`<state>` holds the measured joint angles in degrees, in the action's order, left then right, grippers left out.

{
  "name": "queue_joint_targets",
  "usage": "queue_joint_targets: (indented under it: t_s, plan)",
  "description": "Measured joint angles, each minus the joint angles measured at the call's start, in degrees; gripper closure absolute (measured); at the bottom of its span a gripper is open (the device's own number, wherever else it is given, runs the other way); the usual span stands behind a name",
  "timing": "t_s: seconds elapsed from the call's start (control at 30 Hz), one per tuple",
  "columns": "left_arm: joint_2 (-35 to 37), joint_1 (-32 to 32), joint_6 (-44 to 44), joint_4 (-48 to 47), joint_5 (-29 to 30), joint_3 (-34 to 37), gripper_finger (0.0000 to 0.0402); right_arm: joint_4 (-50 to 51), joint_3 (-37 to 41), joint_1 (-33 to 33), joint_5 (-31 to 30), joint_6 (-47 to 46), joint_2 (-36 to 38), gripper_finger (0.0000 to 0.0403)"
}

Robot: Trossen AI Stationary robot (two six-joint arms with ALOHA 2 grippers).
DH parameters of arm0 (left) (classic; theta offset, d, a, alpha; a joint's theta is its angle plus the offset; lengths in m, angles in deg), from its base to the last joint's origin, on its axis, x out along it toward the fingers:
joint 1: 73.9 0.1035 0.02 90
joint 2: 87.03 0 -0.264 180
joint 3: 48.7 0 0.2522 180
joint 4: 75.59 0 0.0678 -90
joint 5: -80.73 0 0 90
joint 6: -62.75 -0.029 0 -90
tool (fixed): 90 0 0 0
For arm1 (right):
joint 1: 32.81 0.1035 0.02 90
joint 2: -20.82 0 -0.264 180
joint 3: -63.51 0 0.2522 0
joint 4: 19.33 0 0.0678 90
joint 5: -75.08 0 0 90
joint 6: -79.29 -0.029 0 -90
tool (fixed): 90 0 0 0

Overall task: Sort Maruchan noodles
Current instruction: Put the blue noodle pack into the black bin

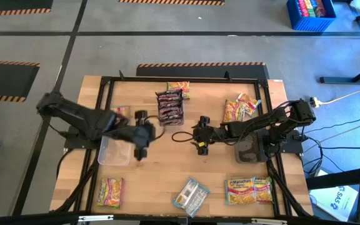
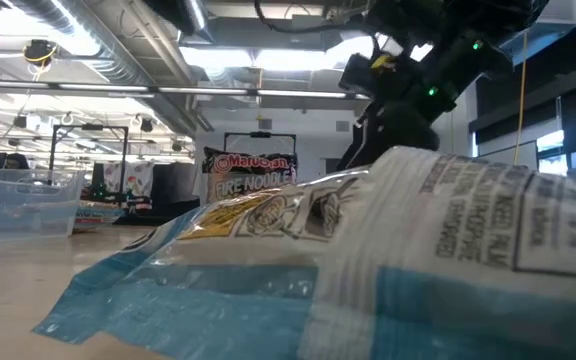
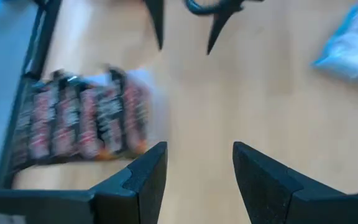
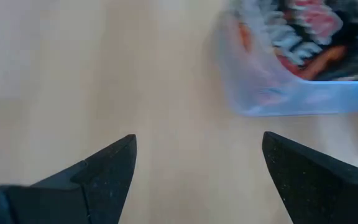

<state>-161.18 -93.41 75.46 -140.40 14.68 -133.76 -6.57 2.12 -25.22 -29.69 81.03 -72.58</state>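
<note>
Both grippers hover over bare wood at the table's middle, facing each other. My left gripper (image 1: 144, 139) (image 3: 197, 163) is open. My right gripper (image 1: 200, 139) (image 4: 199, 149) is open too. Just beyond them, toward the far edge, dark maroon packets (image 1: 169, 105) (image 3: 82, 119) (image 4: 303, 31) stand side by side in a clear bin (image 4: 272, 99). A light blue packet (image 1: 190, 195) (image 2: 318, 260) lies flat near the near edge. Other packets lie flat: yellow-pink (image 1: 179, 87), yellow ones (image 1: 241, 107), yellow-green (image 1: 109, 190) and a pair (image 1: 249, 189).
A clear bin (image 1: 114, 151) (image 2: 18, 205) sits under my left arm, with a packet (image 1: 120, 112) beside it. A grey bin (image 1: 250, 151) sits under my right arm. A black frame (image 1: 105, 81) runs around the table. Bare wood lies between the grippers and the near-edge packets.
</note>
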Motion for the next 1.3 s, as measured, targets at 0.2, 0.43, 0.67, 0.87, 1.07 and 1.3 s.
queue_joint_targets:
  t_s: [0.2,0.43,0.67,0.87,1.07,1.3]
  plan:
    - [3.94,-6.97,3.65,19.42,0.54,16.08,0.0225,2.31,-0.01,3.83,7.49,-7.68,3.45,0.0070]
    - [-0.29,-10.70,5.18,38.65,-1.38,25.13,0.0225,2.16,-0.03,9.53,15.39,-23.43,3.44,0.0070]
    - [-9.60,-12.53,6.45,51.32,-1.78,26.27,0.0225,-0.56,0.01,17.84,14.87,-28.54,1.21,0.0070]
    - [-16.80,-12.81,6.87,58.47,-2.63,26.29,0.0225,-9.81,0.03,23.98,11.36,-27.08,-3.40,0.0070]
    - [-19.62,-12.79,8.05,61.37,-2.51,26.27,0.0225,-16.34,0.01,25.18,10.83,-25.71,-7.67,0.0070]
    - [-19.98,-12.62,7.87,61.82,-1.87,26.24,0.0225,-17.85,0.01,24.91,8.69,-23.97,-11.40,0.0070]
